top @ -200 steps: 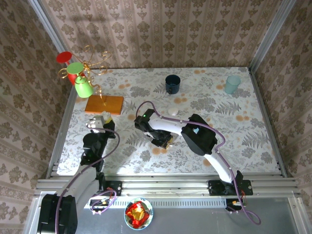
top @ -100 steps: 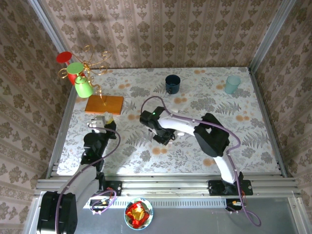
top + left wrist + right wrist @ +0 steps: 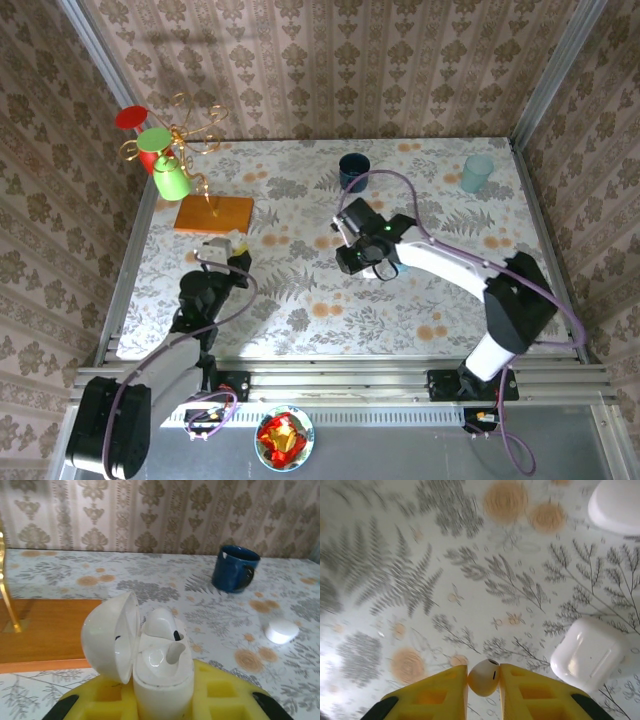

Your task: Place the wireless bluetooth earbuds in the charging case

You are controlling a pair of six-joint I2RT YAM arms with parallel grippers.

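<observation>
My right jaws pinch a white earbud (image 3: 483, 676) at bottom centre of the wrist frame, over the floral surface (image 3: 420, 555). My left jaws clamp the charging case (image 3: 162, 675), lid open. Held by so little, the glossy bud may twist or slip and miss its socket.

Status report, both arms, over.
Left fingers shut on the charging case, lid open. Right fingers shut on one earbud, above the table. Spare closed case beside it, likely not in the way.
</observation>
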